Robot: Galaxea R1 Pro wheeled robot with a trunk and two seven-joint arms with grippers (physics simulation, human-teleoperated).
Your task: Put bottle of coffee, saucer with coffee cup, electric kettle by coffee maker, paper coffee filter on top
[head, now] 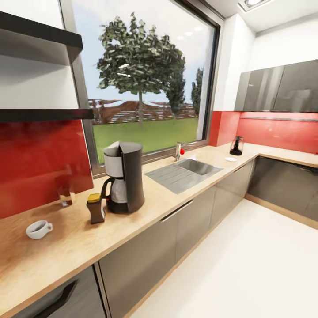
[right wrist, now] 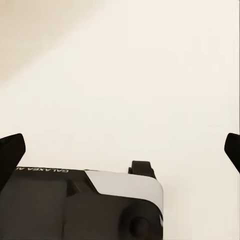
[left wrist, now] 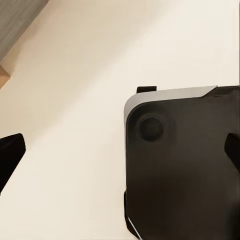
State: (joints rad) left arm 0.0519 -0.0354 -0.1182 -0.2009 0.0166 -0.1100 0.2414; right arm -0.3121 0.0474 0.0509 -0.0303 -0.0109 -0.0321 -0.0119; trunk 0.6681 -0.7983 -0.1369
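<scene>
Head view looks along a wooden countertop (head: 66,247) with the coffee maker (head: 125,176) as the landmark. Nearest the camera, a white coffee cup (head: 39,229) sits on the counter well to the coffee maker's left, apart from it. Closer in, the bottle of coffee (head: 95,208) stands upright just beside the coffee maker's left front. Behind the bottle, near the red backsplash, a drinking glass (head: 65,193) stands on the counter. Beyond the coffee maker, to its right, a sink (head: 183,172) with a drainboard is set into the counter under the window. Farthest off, near the counter's corner, the electric kettle (head: 236,146) stands well apart from the coffee maker, with a white saucer (head: 230,159) just in front of it.

Left wrist view shows the left gripper (left wrist: 120,152) with dark fingertips wide apart at the frame's edges, nothing between them, over pale floor and the robot's dark base (left wrist: 185,165). Right wrist view shows the right gripper (right wrist: 120,150) likewise spread and empty.
</scene>
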